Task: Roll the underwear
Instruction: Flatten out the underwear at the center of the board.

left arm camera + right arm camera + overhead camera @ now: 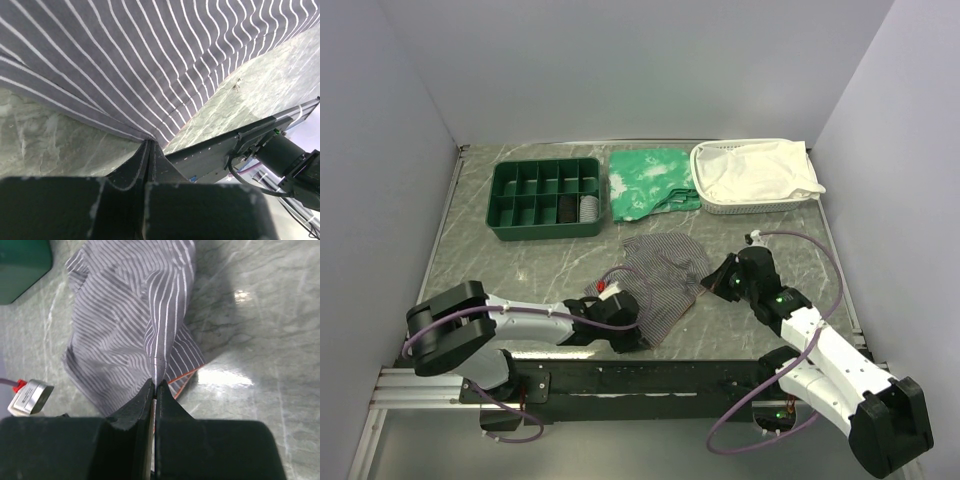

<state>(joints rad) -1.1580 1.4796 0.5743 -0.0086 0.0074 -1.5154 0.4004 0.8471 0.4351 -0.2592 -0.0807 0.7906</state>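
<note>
Seeing one pair of grey pinstriped fabric boxer briefs (pixel 665 268) crumpled by the desk's (pixel 520 272) near edge, middle; my left gripper (pixel 148 143) and right gripper (pixel 155 386) each pinch its fabric. Far edge: one green compartmented plastic tray (pixel 547 198), one green patterned cloth (pixel 650 180), one white mesh basket (pixel 760 207).

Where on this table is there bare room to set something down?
Bare table lies between the green tray and the left arm, and again in front of the white basket, beyond the right arm. Crowded: the back row with the green cloth, and the middle around the underwear.
</note>
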